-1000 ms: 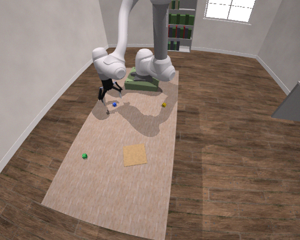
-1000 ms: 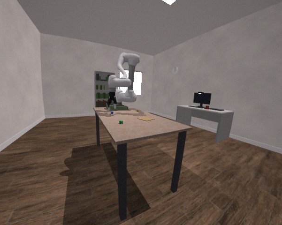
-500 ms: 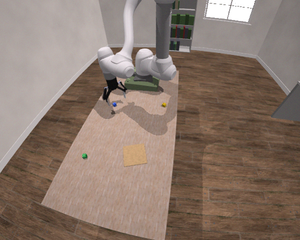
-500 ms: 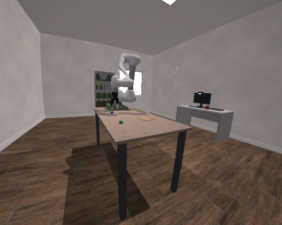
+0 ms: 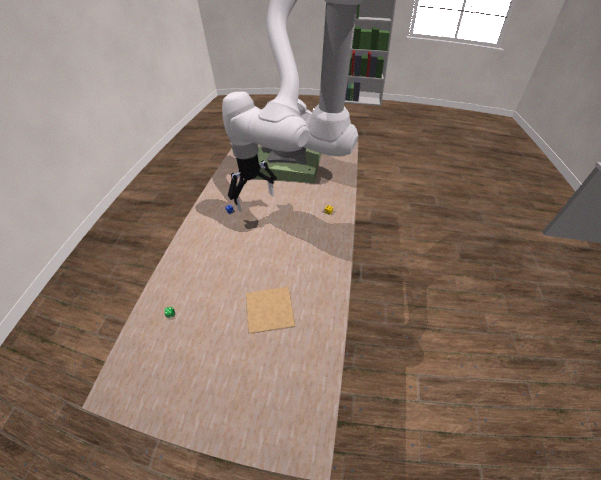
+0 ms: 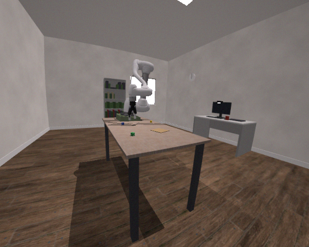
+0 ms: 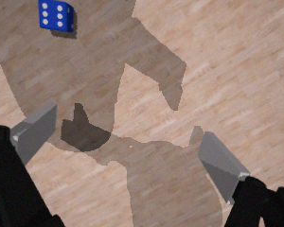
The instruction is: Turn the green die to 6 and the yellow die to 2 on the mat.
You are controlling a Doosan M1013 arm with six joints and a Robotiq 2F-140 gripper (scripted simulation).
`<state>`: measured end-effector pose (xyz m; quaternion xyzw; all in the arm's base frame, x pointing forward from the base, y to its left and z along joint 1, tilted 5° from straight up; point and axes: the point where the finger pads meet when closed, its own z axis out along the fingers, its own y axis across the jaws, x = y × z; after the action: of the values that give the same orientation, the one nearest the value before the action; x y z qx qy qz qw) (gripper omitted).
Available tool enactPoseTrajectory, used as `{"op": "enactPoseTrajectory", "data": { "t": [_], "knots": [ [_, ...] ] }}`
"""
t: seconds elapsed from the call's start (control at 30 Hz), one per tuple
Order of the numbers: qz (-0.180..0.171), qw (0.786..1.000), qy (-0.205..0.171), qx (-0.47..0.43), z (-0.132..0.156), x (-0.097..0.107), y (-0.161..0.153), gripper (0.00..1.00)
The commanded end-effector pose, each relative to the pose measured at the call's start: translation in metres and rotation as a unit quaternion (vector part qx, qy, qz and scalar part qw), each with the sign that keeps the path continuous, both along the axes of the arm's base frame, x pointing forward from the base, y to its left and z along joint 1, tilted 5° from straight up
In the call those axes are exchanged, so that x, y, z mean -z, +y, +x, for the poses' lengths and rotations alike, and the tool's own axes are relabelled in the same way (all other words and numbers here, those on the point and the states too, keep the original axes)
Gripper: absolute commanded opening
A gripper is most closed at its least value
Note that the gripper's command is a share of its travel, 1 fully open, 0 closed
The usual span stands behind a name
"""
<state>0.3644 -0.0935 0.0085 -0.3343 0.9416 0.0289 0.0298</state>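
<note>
My gripper [image 5: 252,198] [image 6: 132,116] [image 7: 132,130] is open and empty, hanging above the far end of the table. The blue die [image 5: 229,208] [image 6: 122,123] [image 7: 57,15] lies flat on the table just left of the fingers, with 6 on top in the wrist view. The yellow die [image 5: 328,209] [image 6: 150,121] lies to the right near the far table edge. The green die [image 5: 169,312] [image 6: 132,134] lies on the table near the left edge. The tan mat [image 5: 269,309] [image 6: 159,130] lies flat in the middle, with no die on it.
The green robot base block [image 5: 290,167] [image 6: 121,117] stands at the far end of the table [image 5: 207,392] [image 6: 154,144]. A bookshelf [image 6: 113,96], a grey desk [image 6: 223,127] with a monitor and wooden floor surround it.
</note>
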Motion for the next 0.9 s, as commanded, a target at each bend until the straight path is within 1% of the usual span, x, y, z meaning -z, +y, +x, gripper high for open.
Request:
{"op": "enactPoseTrajectory", "data": {
  "t": [0.0,0.3,0.37,0.63,0.87],
  "knots": [
    [-0.001,1.000,0.001,0.001,0.000,-0.003,0.037,1.00],
    [-0.001,1.000,0.001,0.001,-0.001,-0.009,0.113,1.00],
    [-0.001,1.000,0.001,0.001,-0.001,-0.009,0.113,1.00],
    [-0.001,1.000,0.001,0.001,-0.002,-0.013,0.176,1.00],
    [-0.001,1.000,0.001,0.001,-0.003,-0.016,0.223,1.00]
  ]
}}
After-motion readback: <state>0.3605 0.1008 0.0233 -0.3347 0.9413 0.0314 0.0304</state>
